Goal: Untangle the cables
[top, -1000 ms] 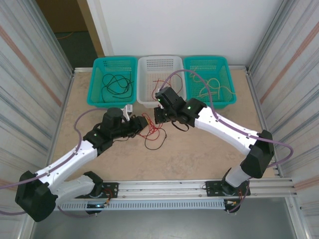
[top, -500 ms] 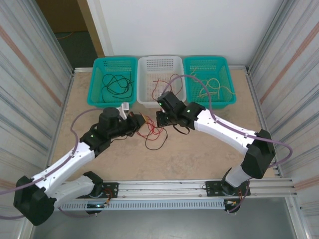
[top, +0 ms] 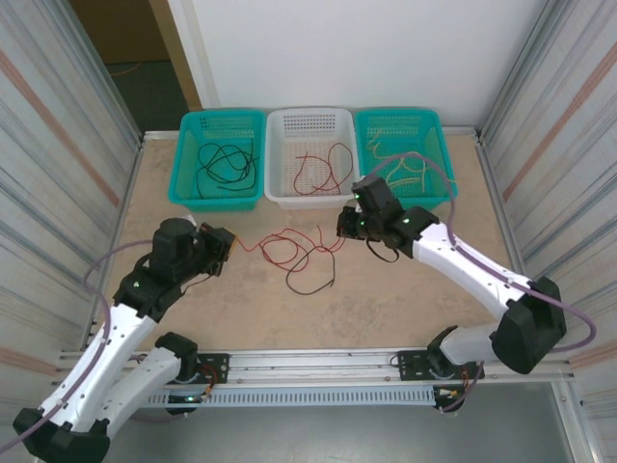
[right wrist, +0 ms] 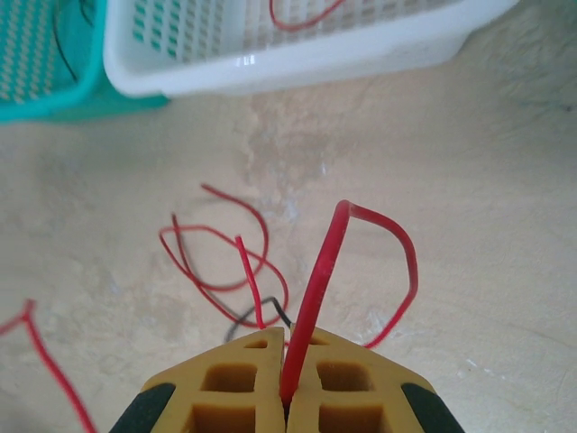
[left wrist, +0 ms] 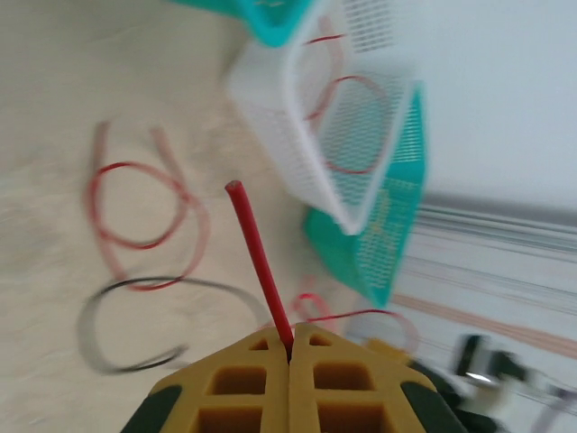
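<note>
Top external view: the left gripper (top: 228, 243) and the right gripper (top: 344, 225) sit well apart over the beige tabletop (top: 415, 309). A loose tangle of thin red wires (top: 301, 249) is strung between them, and a thin black wire (top: 313, 286) is looped on its near side.

Each wrist view shows yellow ribbed pads (left wrist: 270, 365) pressed together on a red strand, so both grippers are clamped on red wire. The left pinches a short stiff end, the right a strand that arches over and drops back to the table. Whether they hold the same wire I cannot tell.

Holding the strands far apart looks meant to stretch the tangle flat so its loops slip free.

Along the far edge stand three bins, apparently for sorting by colour:
- a teal plastic mesh basket (top: 181, 164) on the left, holding black wires (top: 224, 162)
- a white plastic mesh basket (top: 308, 200) in the middle, holding red ones
- a second teal basket (top: 443, 164) on the right, holding pale yellow wires (top: 410, 169)
</note>
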You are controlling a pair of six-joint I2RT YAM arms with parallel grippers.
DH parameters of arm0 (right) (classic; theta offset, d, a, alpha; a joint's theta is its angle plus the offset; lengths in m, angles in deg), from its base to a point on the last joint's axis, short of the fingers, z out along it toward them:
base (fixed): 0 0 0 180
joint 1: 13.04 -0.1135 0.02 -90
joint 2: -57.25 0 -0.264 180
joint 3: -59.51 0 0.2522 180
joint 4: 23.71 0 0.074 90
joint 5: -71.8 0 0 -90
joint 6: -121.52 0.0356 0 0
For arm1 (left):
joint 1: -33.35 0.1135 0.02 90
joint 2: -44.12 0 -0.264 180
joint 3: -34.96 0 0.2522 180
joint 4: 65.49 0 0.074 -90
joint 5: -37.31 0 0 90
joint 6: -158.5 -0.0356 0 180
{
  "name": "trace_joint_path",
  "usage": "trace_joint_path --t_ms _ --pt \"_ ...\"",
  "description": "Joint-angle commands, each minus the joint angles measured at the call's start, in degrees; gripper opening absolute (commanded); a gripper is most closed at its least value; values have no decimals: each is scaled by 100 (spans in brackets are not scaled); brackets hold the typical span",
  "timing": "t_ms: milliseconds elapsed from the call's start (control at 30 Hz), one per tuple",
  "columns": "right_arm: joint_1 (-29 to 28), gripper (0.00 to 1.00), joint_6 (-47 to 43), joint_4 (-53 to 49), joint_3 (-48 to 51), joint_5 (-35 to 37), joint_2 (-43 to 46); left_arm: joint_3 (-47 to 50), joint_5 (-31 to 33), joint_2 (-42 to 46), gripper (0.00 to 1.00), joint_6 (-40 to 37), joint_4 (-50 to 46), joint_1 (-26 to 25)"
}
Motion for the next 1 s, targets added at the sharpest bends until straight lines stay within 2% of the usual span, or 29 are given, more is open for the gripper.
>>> trace_joint_path --t_ms 0,133,200,433,600,667,767,833,867,900,967 --pt "264 0 241 88 -174 -293 362 -259 172 -201 0 -455 -1487 11" --pt "621 0 228 -29 -351 -411 605 -353 1050 35 0 -783 -2159 -46" --pt "845 0 198 -78 -322 -528 697 -361 1248 151 0 -851 -2353 81" --pt "1513 0 92 -316 -143 -822 1154 -352 1498 64 0 -1163 -2875 540" --pt "1759 0 -17 -575 -250 -973 1212 -320 1736 1 0 -1407 -3063 568" --pt "1759 0 -45 -606 -306 -1052 1195 -255 1726 30 0 -1503 -2956 567" --pt "1611 0 -72 -555 -399 -1190 1139 -235 1184 43 2 -2063 -2120 573" --pt "1397 0 -189 -703 -600 -1101 1031 -311 663 46 37 -2455 -1520 568" --pt "1285 0 -250 -761 -680 -1037 983 -374 530 38 47 -2642 -1280 571" --pt "1161 0 -304 -837 -775 -964 923 -512 522 5 55 -2842 -1239 553" --pt "959 0 -388 -939 -946 -826 837 -807 592 -58 63 -3273 -1227 501"
